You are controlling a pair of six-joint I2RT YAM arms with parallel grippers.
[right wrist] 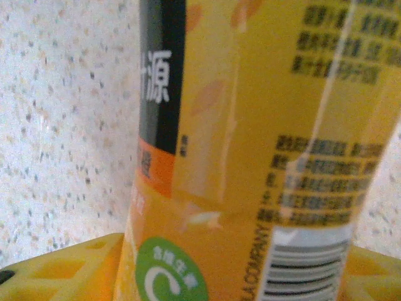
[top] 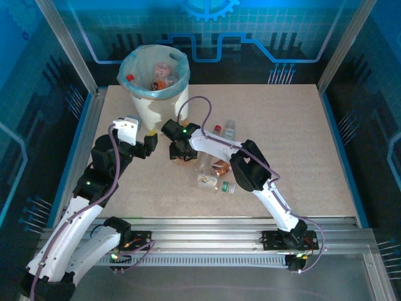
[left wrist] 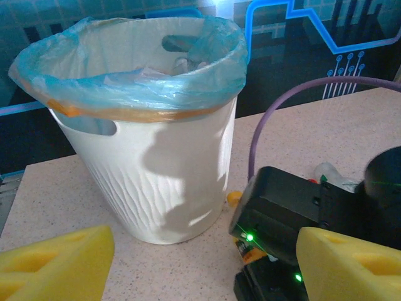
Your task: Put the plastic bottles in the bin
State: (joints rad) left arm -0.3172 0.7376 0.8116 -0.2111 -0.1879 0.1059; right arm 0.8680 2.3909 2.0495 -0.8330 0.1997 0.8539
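Right wrist view puts the orange-labelled bottle [right wrist: 250, 125] right up against the lens, its glossy label running up between the two yellow pads [right wrist: 62, 266] of the right claw [right wrist: 238, 273]. Both pads stand at the label's sides, so I read the claw as still closing on the bottle across its body. Whether the bottle is off the tabletop I cannot tell.

Such a bottle is likely light and thin-walled. It should give under a hard squeeze, and the slick film may slide, so a moderate hold across the middle of the label seems best, away from the tapering neck.

From the top external view the right claw [top: 178, 150] sits just near and right of the bin [top: 156, 110]. Other plastic bottles [top: 213, 172] lie loose a little nearer and further right. The left claw [left wrist: 203, 260] hangs spread wide with nothing between its fingers, just near of the bin [left wrist: 163, 188].
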